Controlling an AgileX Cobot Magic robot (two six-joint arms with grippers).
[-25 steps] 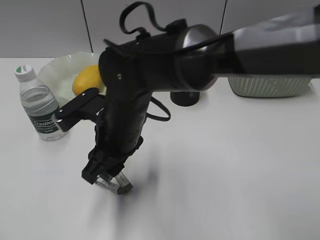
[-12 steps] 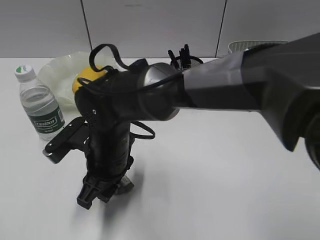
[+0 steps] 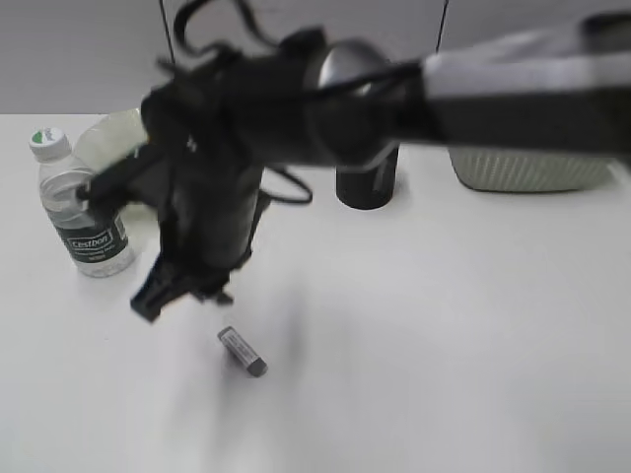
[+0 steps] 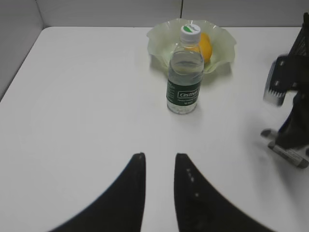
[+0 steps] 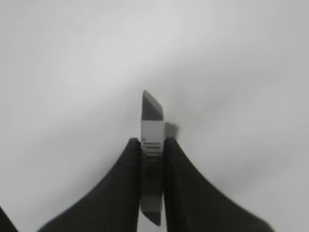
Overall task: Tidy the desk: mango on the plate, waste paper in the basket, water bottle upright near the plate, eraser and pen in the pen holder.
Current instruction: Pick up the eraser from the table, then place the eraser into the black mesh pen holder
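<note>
The eraser (image 5: pixel 152 123), a small grey block with a printed sleeve, lies loose on the desk (image 3: pixel 444 325). In the exterior view the eraser (image 3: pixel 242 352) lies flat on the desk, below and right of the blurred right arm. My left gripper (image 4: pixel 160 155) hovers open and empty in front of the upright water bottle (image 4: pixel 184 79). Behind the bottle the mango (image 4: pixel 206 46) rests on the plate (image 4: pixel 222 46). The pen is between the fingers of my right gripper; the waste paper is out of view.
The black mesh pen holder (image 3: pixel 367 182) stands at the back middle, half hidden by the right arm. The green basket (image 3: pixel 527 169) is at the back right. The water bottle (image 3: pixel 84 212) and the plate (image 3: pixel 104 143) stand at the back left.
In the exterior view the right arm dropped onto the eraser, then swung up and left, now blurred. The eraser lies uncovered on the desk. The left arm's side looks unchanged.
</note>
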